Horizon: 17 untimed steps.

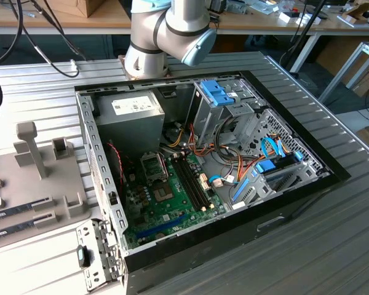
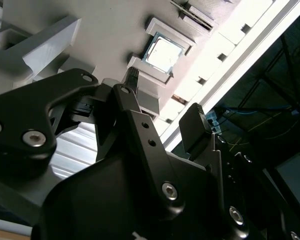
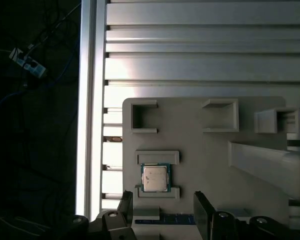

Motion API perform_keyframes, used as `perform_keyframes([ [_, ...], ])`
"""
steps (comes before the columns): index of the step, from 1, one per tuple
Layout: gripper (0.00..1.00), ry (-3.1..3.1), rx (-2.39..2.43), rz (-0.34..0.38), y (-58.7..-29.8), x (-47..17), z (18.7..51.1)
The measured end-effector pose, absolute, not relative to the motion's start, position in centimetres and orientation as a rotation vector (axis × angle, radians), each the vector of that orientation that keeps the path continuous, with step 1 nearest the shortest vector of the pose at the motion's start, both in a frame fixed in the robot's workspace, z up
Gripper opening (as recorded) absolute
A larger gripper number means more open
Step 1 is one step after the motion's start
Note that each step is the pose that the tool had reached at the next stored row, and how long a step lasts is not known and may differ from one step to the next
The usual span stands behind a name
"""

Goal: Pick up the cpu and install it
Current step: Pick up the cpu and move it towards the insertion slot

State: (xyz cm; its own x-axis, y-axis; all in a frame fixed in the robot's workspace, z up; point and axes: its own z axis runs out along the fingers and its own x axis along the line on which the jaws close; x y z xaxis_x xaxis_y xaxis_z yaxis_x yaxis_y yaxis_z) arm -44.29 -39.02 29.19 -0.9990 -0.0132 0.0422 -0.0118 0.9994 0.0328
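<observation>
1. The cpu (image 3: 155,178): small square chip with a dull silver-grey metal top. A thin green board edge shows around it in the first wrist view.
2. Pose: lying flat, metal top up, square to its seat.
3. Location: seated between two low grey brackets (image 3: 157,156) on a pale grey holder plate (image 3: 205,160).
4. Second wrist view: the cpu (image 2: 162,54) is in the same nest, its top catching bright light.

Free space above cpu (image 3: 154,178), between brackets (image 3: 157,157)
</observation>
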Motion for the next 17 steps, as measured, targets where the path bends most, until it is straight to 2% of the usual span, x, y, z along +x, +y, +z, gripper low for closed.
perform_keyframes([
  [17,0.60,-3.099,0.019,-0.050,-39.02,-44.29,28.25],
])
